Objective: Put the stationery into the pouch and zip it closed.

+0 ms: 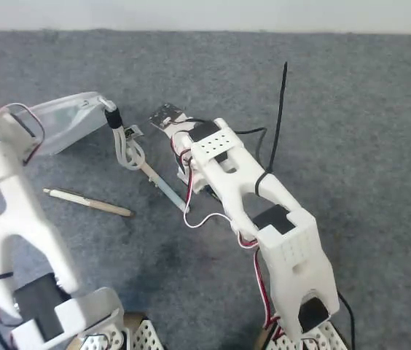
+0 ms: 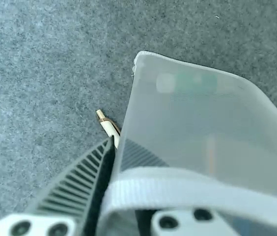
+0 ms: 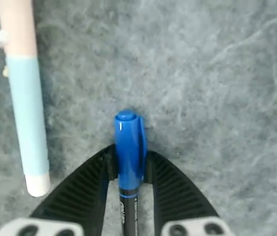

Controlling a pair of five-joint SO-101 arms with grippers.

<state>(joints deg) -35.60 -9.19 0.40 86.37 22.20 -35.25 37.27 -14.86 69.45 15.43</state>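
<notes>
The right tool (image 3: 128, 156) is pinching the blue marker (image 3: 129, 140) near its capped end, the cap pointing ahead of the tool; the left tool (image 2: 121, 160) is gripping the pouch (image 2: 202, 123) by its taped rim; the marker is probably needing a level carry, then release only once well inside the mouth; a pastel pen (image 3: 24, 98) is lying beside the right tool on the surface (image 3: 217, 73); print is showing on the marker's barrel, too cut off to read; a greenish label in the pouch is showing too faintly to read.
</notes>
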